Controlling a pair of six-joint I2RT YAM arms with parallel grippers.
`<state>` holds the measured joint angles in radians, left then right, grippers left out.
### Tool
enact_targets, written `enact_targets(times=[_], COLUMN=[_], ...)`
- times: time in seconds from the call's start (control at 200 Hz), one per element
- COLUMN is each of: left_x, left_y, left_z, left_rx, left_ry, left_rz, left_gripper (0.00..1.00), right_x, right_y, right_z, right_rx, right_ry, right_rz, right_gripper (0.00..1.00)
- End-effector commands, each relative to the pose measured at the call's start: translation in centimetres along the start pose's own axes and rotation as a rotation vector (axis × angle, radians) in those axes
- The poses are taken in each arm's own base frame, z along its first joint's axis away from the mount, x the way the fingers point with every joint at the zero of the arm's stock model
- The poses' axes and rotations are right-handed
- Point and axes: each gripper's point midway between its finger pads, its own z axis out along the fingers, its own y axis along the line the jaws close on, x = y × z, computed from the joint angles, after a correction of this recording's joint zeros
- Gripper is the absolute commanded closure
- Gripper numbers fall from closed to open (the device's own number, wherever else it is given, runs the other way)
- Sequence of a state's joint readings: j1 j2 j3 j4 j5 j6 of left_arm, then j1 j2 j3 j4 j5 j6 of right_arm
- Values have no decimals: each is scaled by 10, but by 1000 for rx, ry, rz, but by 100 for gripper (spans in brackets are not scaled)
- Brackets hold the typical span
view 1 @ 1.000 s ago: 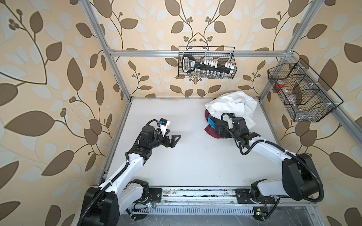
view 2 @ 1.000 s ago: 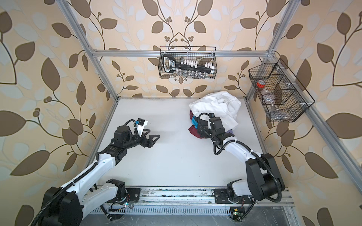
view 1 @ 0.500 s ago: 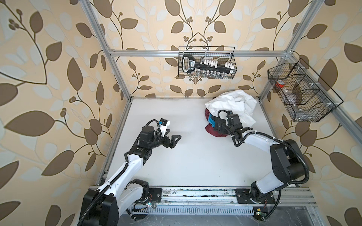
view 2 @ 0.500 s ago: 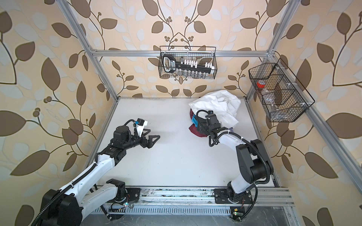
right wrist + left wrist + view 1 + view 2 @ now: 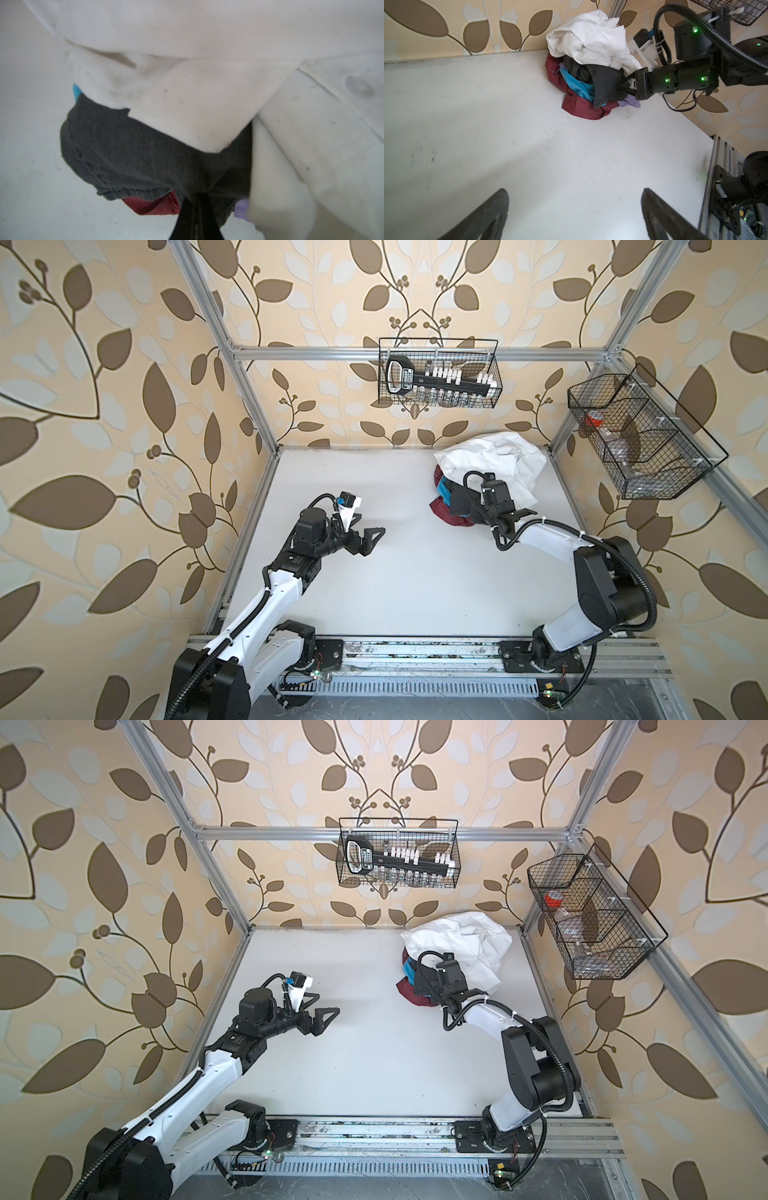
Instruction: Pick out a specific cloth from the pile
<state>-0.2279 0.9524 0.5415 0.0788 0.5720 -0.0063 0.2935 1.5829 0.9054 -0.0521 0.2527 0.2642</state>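
Note:
The pile [image 5: 482, 477] lies at the table's back right corner, with a big white garment [image 5: 587, 41] on top. Under it sit a maroon one [image 5: 579, 106], a bright blue one [image 5: 575, 83] and a lilac bit [image 5: 629, 102]. The cloth [image 5: 604, 83] is dark charcoal-grey and pokes out from under the white garment [image 5: 207, 52]. My right gripper [image 5: 617, 86] is shut on the cloth [image 5: 135, 158] at the fold nearest the arm. My left gripper [image 5: 370, 537] hovers open over the left of the table with nothing between its fingers [image 5: 500, 199].
A wire basket [image 5: 438, 373] with tools hangs on the back wall. Another wire basket [image 5: 640, 439] hangs on the right wall, close above the pile. Aluminium frame posts [image 5: 249, 398] stand at the corners of the white table [image 5: 395, 572].
My right gripper has pushed into the near side of the pile and closed on the dark cloth. The left arm has not moved.

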Motion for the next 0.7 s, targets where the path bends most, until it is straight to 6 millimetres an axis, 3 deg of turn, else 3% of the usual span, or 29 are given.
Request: enact_targets(times=[0.0, 0.29, 0.695], left_x=[-15, -16, -18], left_y=[-10, -12, -14], left_z=[-5, -7, -9], left_rx=[22, 20, 16], left_ry=[-54, -64, -76], left_rz=[59, 70, 82], left_gripper=[1, 1, 1], right_x=[-37, -81, -157], right_y=[0, -3, -19], right_z=[-21, -70, -175], right_rx=[0, 12, 62], right_ry=[-99, -208, -463], right_rz=[10, -7, -26], right_gripper=[100, 100, 100])
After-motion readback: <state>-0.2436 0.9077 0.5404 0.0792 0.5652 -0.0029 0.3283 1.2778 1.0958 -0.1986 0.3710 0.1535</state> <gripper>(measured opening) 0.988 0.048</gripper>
